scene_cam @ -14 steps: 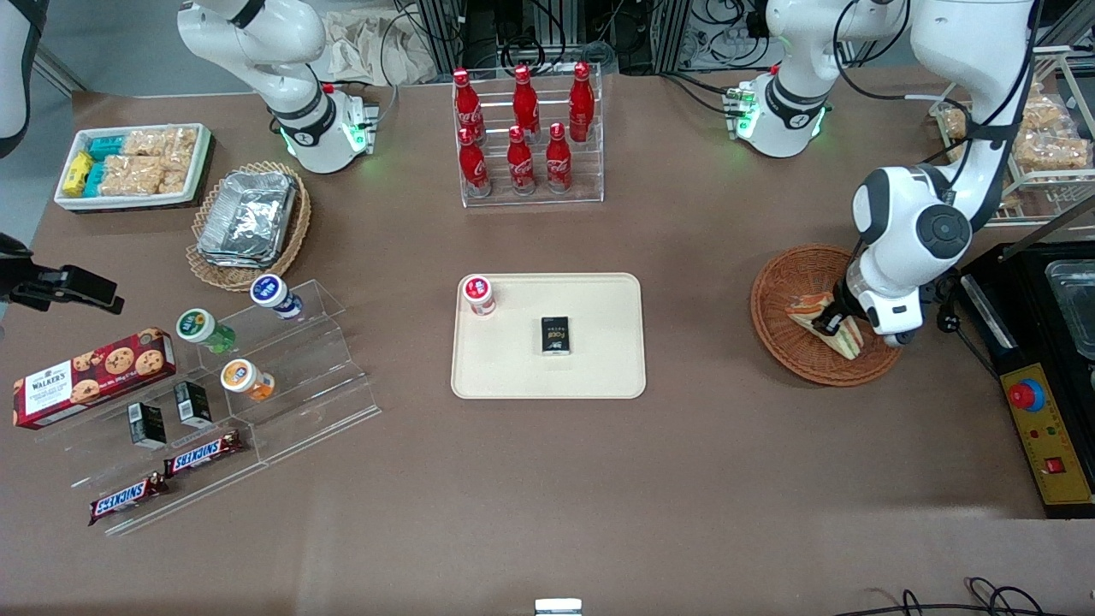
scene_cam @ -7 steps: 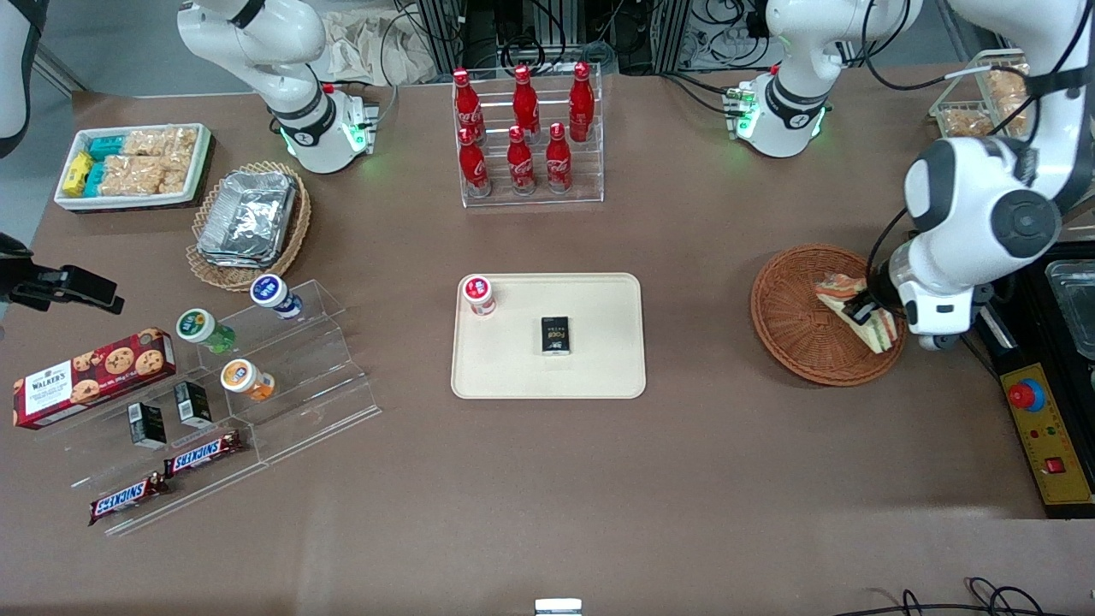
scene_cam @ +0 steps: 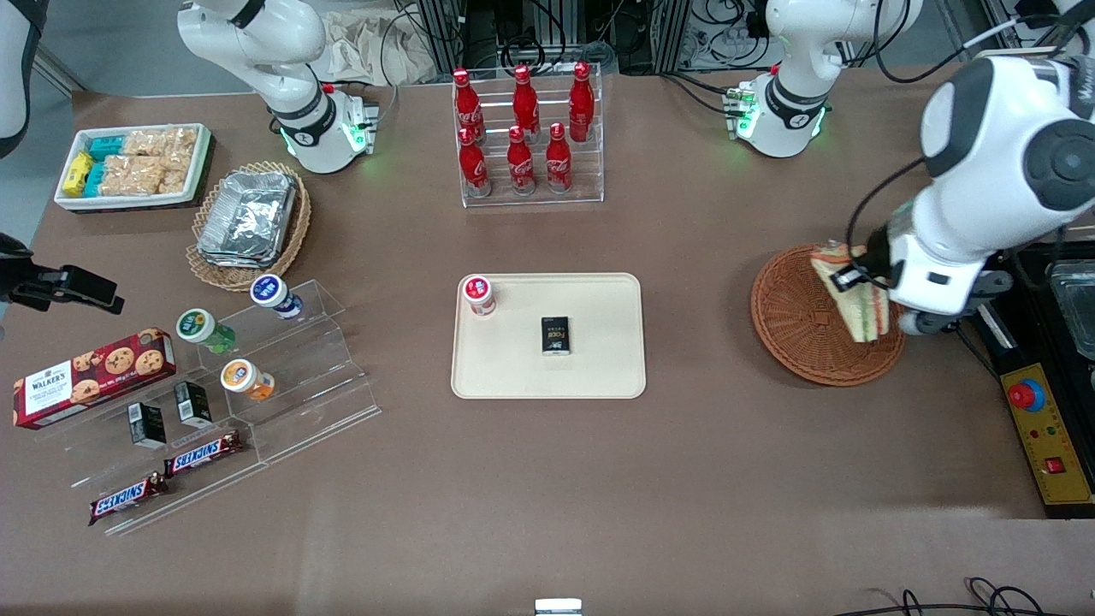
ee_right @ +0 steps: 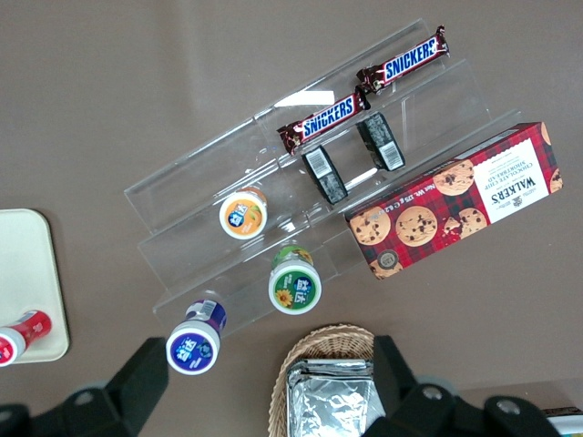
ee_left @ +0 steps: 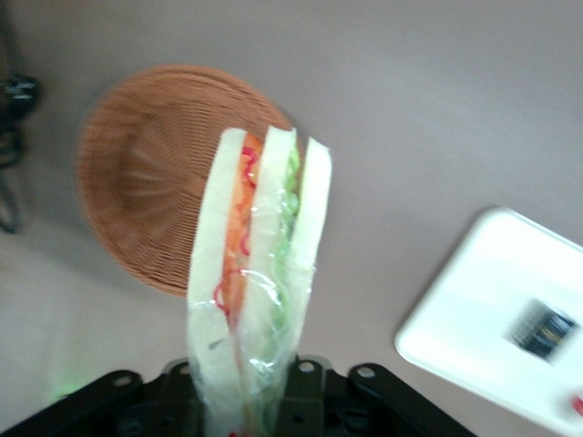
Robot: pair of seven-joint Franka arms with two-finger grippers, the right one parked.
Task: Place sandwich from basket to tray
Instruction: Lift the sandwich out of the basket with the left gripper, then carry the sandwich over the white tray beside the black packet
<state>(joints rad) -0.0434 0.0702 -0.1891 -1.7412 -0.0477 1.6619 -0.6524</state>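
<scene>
Brown tabletop (scene_cam: pixel 547 479) carried the whole spread, snack goods massed toward the parked arm's end and the working zone toward the other.

Tray (scene_cam: pixel 599 376), cream and low-rimmed, lay mid-tabletop. It already held a red-capped small bottle (scene_cam: pixel 479 293) at one corner and a small black box (scene_cam: pixel 555 334) near its centre; the bare part nearer the working arm looked the likeliest landing spot, as I judged it.

Basket (scene_cam: pixel 791 329), round reddish wicker, sat well apart from the tray toward the working arm's end. The wrist view showed its bowl (ee_left: pixel 150 173) with nothing in it.

Sandwich (scene_cam: pixel 851 295) hung in the air above the basket, lifted clear of the weave. In the wrist view the sandwich (ee_left: pixel 260 273) stood on end in clear wrap, filling layers facing the camera, its bread slabs flat between the fingers, presumably so the wedge would not splay.

Claw (scene_cam: pixel 866 275) was clamped on the sandwich at its upper end, where the wrap bunched. Grip looked narrow against the length of the wedge; some sway during a sideways carry seemed possible.

Step in hand, by my reading: lift done, carry toward the tray not yet begun.
</scene>
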